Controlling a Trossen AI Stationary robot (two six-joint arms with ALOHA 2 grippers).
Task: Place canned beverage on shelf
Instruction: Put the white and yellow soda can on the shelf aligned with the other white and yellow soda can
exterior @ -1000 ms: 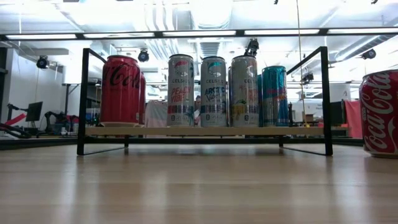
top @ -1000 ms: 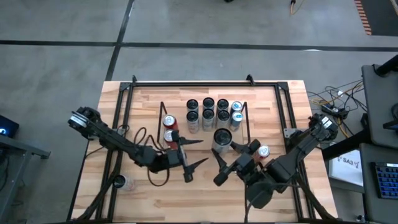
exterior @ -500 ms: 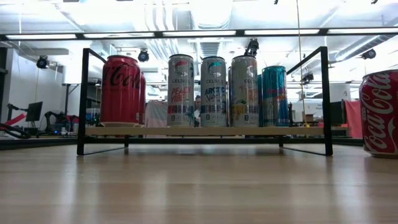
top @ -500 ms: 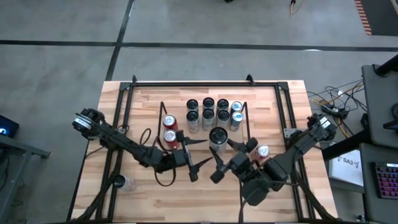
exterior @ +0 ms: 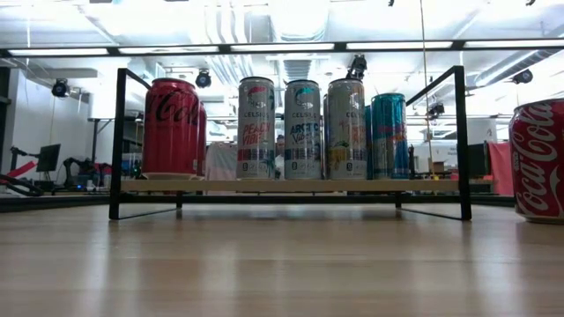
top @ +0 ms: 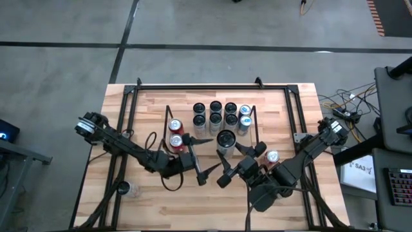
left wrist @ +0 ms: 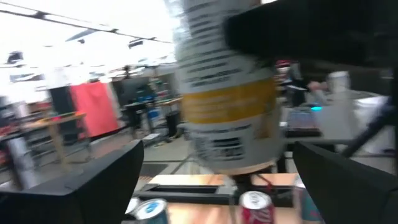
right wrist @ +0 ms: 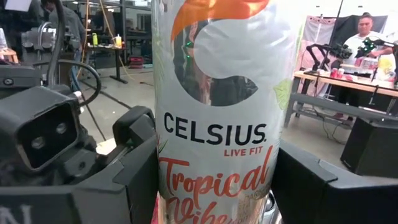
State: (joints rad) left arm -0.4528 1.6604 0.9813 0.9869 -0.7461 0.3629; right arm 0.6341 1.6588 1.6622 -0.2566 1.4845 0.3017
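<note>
Right gripper (top: pixel 230 156) clamps tall Celsius can (top: pixel 226 140) – smooth silver cylinder, upright, lifted beside shelf (top: pixel 253 125) edge. Left gripper (top: pixel 205 156) just beside it, fingers spread wide, released. Shelf: thin black wire frames, light wood base, cans in rows.

High view straight down over the whole table (top: pixel 154 206), low view level at table height facing the shelf (exterior: pixel 291 186) front and room behind, both wrist views pressed close to one Celsius can (right wrist: pixel 217 118), shelf shared by high and low
</note>
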